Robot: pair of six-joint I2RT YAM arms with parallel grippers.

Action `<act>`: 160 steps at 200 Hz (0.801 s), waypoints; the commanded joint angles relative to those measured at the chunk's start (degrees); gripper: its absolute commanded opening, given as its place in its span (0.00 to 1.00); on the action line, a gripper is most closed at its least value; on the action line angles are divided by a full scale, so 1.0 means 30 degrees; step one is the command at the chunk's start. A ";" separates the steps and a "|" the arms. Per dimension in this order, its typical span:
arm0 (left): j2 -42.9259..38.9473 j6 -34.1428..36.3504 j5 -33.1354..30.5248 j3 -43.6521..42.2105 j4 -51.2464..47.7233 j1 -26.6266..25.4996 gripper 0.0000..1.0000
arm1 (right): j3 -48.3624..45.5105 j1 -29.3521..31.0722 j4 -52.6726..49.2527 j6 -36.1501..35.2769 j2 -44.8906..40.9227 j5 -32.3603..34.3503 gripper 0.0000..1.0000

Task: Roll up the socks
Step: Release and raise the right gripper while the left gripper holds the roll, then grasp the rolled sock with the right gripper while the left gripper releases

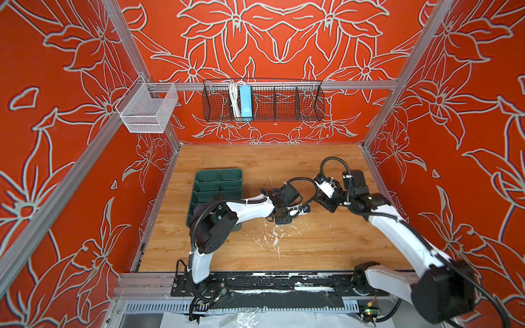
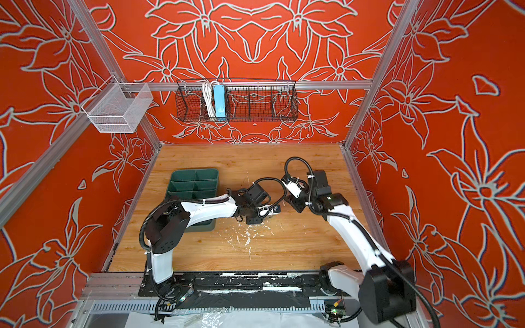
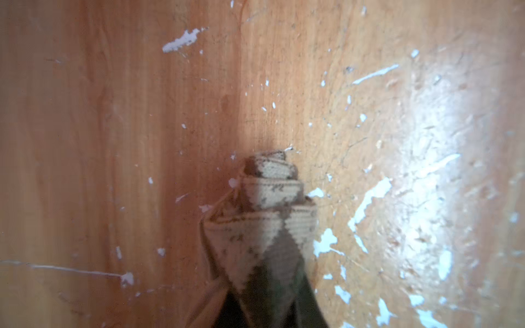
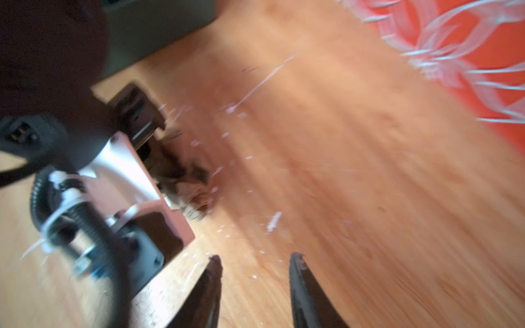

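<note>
The beige-and-brown argyle sock (image 3: 272, 227) is rolled into a tight bundle on the wooden table, layers stepping up to a narrow end. My left gripper (image 3: 270, 309) is shut on its wider end, dark fingers (image 3: 306, 306) pressed on both sides. In both top views this gripper (image 1: 284, 218) (image 2: 255, 218) sits at mid-table and hides the sock. My right gripper (image 4: 255, 258) stands open and empty just to its right (image 1: 326, 206), a short way from the blurred roll (image 4: 184, 181). A bit of purple cloth (image 1: 196, 211) shows in the tray's near compartment.
A green divided tray (image 1: 218, 171) lies left of centre, its near end under the left arm's elbow. White scrapes (image 1: 274, 240) mark the table's middle. On the back rail hangs a black wire basket (image 1: 262, 103), and on the left rail a white mesh basket (image 1: 146, 109).
</note>
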 commanded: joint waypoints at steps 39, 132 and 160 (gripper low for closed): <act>0.6017 -0.0329 1.0076 0.7676 -1.3308 0.3017 0.00 | -0.3050 0.1412 0.0282 -0.4506 -0.7019 -0.6196 0.55; 0.8737 -0.1252 1.2380 1.0813 -1.4959 0.4402 0.04 | -0.4902 0.9680 0.7189 -0.7292 0.1344 0.6752 0.62; 0.8765 -0.1433 1.2326 1.0583 -1.4733 0.4418 0.04 | -0.4162 0.9673 0.8879 -0.7733 0.4628 0.6573 0.64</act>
